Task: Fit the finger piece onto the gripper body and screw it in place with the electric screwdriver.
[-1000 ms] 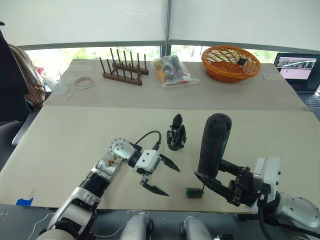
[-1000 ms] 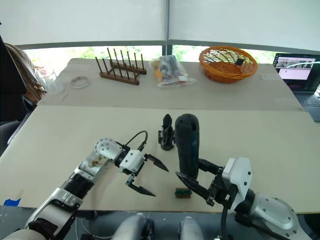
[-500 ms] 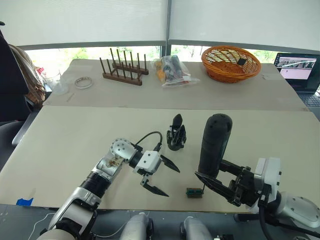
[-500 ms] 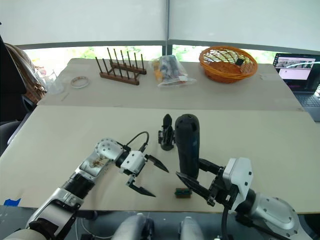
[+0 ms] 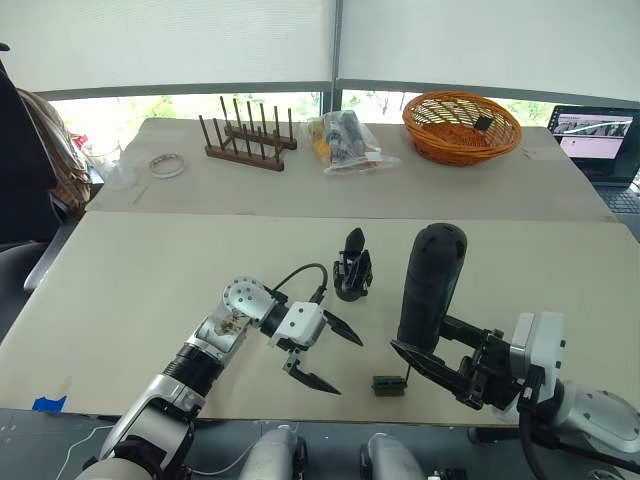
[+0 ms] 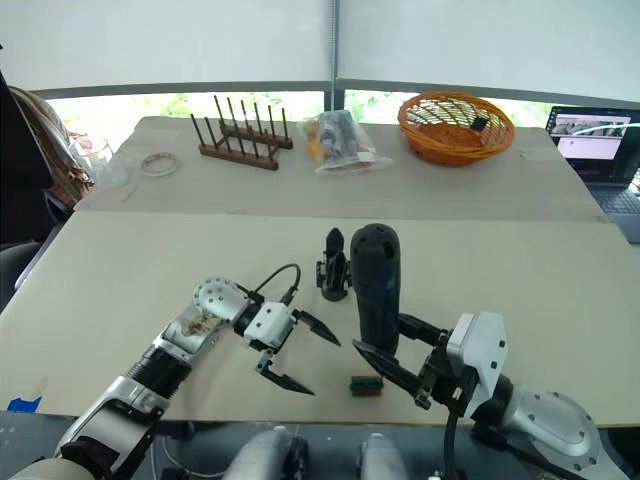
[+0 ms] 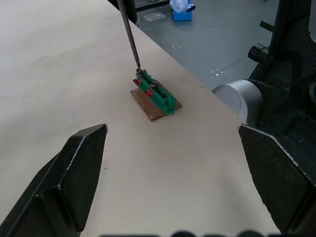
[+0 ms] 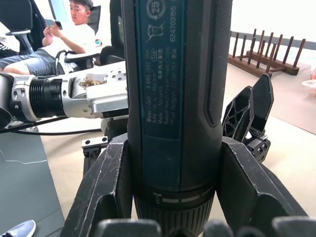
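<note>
Nearest us, our right claw (image 5: 432,362) is reaching in low from the right edge of the table (image 5: 150,270), its two fingers clamped around the lower barrel of the screwdriver (image 5: 428,285); we are holding that tool upright, rounded end up; it is a thick matte black cylinder, and in the right wrist view a printed label is running down its body (image 8: 170,94); its thin metal bit (image 7: 129,34) is pointing down, the tip touching a screw on top of the green block (image 7: 155,95); that block is sitting on a small brown card near the table's front edge, just left of our right claw.

Our left arm is stretching forward from the lower left, wrist bent toward the middle; our left claw (image 5: 325,355) is hovering with its fingers spread wide apart, holding nothing, just left of the green block.

A little farther back, the gripper body (image 5: 352,268) is standing on the table, squat and black, one pointed finger sticking up; it is lying beyond our left claw and just left of the screwdriver, apart from both; we cannot make out the loose finger piece.

Farthest off, on the rear table, a wooden rack (image 5: 245,135), a plastic bag (image 5: 345,140), a tape roll (image 5: 166,165) and an orange basket (image 5: 461,127) are sitting; a laptop (image 5: 594,140) is showing at the right.
</note>
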Tool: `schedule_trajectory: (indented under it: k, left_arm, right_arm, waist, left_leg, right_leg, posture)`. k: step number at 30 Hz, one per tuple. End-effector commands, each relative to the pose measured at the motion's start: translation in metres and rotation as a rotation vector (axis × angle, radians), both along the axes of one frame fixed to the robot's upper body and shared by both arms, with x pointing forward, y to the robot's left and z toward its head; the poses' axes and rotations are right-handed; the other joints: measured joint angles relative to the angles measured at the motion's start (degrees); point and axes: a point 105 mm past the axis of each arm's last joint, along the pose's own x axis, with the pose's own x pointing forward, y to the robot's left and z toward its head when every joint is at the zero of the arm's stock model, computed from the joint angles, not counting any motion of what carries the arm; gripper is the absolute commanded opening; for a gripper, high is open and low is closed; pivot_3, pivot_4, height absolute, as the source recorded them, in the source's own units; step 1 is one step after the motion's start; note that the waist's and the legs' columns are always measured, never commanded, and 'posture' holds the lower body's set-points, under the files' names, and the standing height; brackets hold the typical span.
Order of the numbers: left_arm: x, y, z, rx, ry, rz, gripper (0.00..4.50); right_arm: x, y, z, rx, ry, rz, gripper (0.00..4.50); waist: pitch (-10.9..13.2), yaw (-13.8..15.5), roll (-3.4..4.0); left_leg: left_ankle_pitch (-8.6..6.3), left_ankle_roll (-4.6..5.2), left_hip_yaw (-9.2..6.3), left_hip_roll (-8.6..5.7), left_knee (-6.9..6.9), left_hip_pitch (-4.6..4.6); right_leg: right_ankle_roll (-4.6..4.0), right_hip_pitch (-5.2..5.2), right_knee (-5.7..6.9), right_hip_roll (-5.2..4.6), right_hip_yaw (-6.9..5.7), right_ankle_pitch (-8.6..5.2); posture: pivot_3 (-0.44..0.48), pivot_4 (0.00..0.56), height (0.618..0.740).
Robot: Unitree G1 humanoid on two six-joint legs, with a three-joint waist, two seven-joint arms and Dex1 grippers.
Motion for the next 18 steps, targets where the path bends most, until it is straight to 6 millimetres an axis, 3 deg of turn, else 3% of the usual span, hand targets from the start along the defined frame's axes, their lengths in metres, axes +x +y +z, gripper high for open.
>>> schedule_trajectory:
  k: [1,18]
  left_arm:
    - [-0.0004,-0.003,0.0051,-0.01,-0.022,-0.012,4.5]
    - [-0.0011,-0.0043,0.0042,-0.012,-0.023,-0.016,4.5]
  right_arm:
    - [-0.0075,0.0031,0.0133,0.015,-0.071,0.027,1.93]
    - [-0.0128,0.0048,0.0037,0.016,-0.039,0.035,1.93]
  waist:
    - [0.0,0.01,0.0]
    - [0.0,-0.01,0.0]
  left_leg:
    - [0.0,0.0,0.0,0.0,0.0,0.0]
    - [0.0,0.0,0.0,0.0,0.0,0.0]
  right_leg:
    - [0.0,0.0,0.0,0.0,-0.01,0.0]
    - [0.0,0.0,0.0,0.0,0.0,0.0]
  posture:
    - [0.0,0.15,0.74]
    - [0.0,0.15,0.74]
